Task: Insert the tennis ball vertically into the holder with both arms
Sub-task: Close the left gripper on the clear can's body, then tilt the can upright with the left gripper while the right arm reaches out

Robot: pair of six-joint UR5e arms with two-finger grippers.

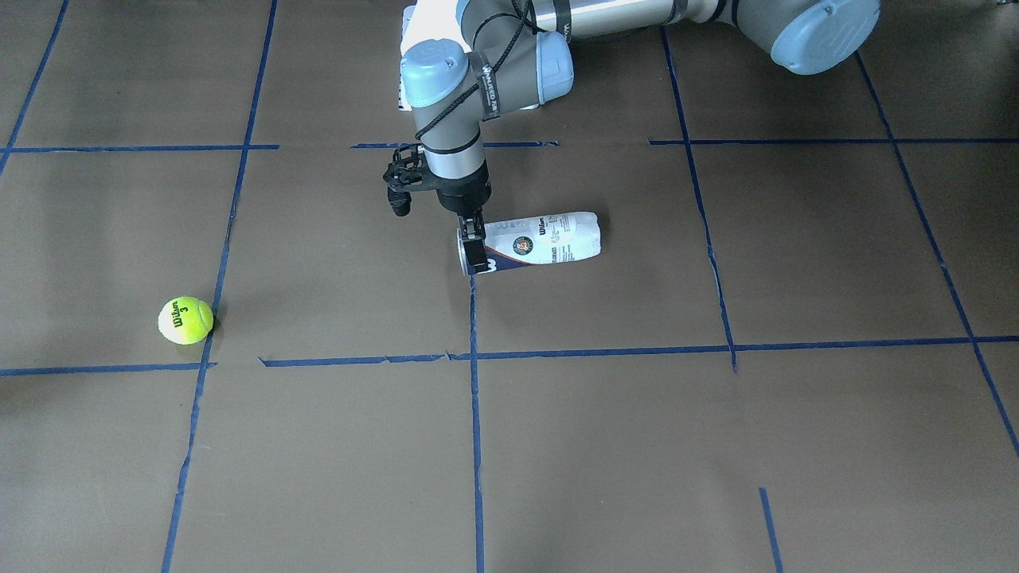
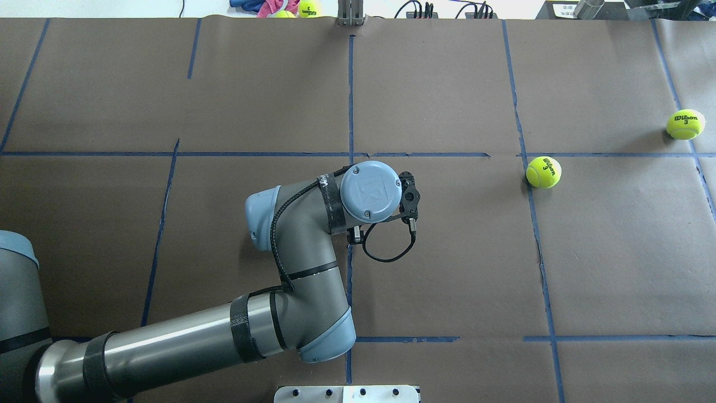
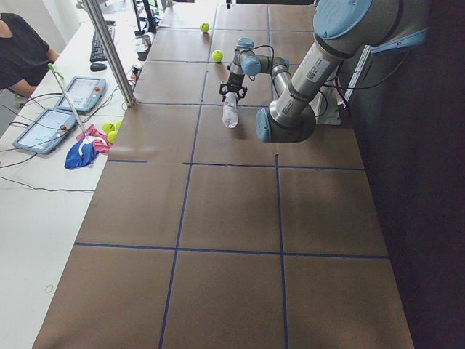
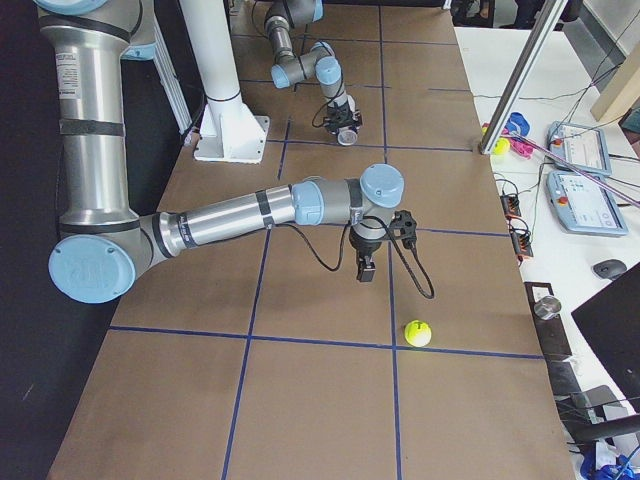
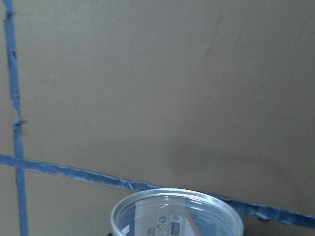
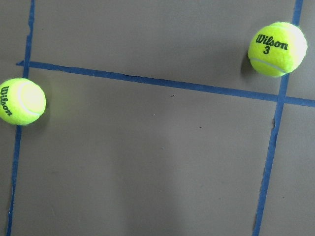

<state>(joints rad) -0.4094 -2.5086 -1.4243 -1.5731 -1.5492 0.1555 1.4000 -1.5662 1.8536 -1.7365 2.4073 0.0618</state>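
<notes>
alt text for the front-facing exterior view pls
The left gripper meets the open end of the holder, a labelled can lying on its side on a brown table gridded with blue tape. The tennis ball sits apart at the view's lower left.

Taped table (image 2: 447, 268), tennis ball (image 2: 543, 172), second ball (image 2: 685, 123)

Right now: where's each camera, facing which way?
Front: across table, facing robot; left pincer at holder.
Overhead: behind robot, facing forward, down; left arm.
Exterior left: robot's left table end; left arm.
Exterior right: opposite end; right arm near, left far.
Left wrist: down at holder; no body.
Right wrist: down onto two tennis balls; no body.
Shared, front and overhead: one tennis ball.
</notes>
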